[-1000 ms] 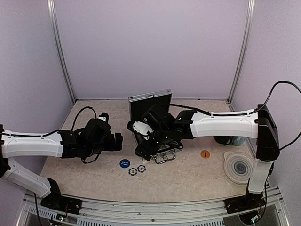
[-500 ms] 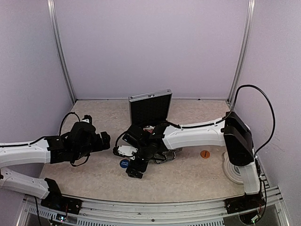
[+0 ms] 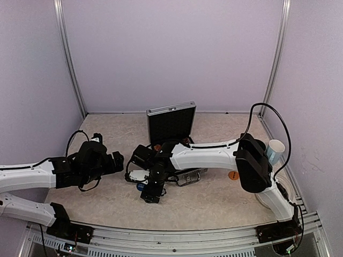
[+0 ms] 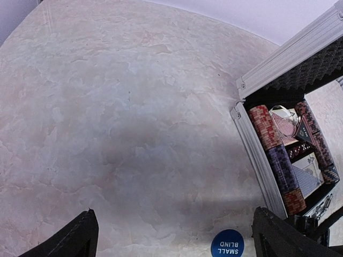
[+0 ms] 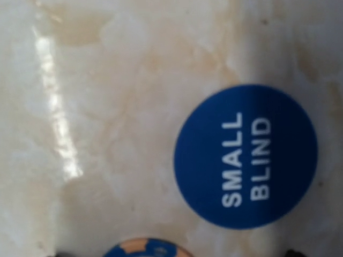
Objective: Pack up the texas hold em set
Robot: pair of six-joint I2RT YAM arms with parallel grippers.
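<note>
The silver case (image 3: 188,177) lies open mid-table with its lid (image 3: 171,119) upright. In the left wrist view its rim (image 4: 256,160) shows, with rows of chips (image 4: 278,163) and a black triangle (image 4: 305,131) inside. A blue "SMALL BLIND" button (image 3: 140,186) lies on the table in front of the case, also in the left wrist view (image 4: 227,243) and the right wrist view (image 5: 245,156). My right gripper (image 3: 151,194) points down just beside it, jaws wide apart, low over a loose blue-and-tan chip (image 5: 147,249). My left gripper (image 3: 120,160) is open and empty, left of the case.
An orange round button (image 3: 233,175) lies right of the case. A pale-blue mug (image 3: 275,150) stands at the right edge behind my right arm. The right arm reaches across the front of the case.
My right gripper has swung from over the case down and left to the chips and blue button. My left arm has drawn back a little to the left.
</note>
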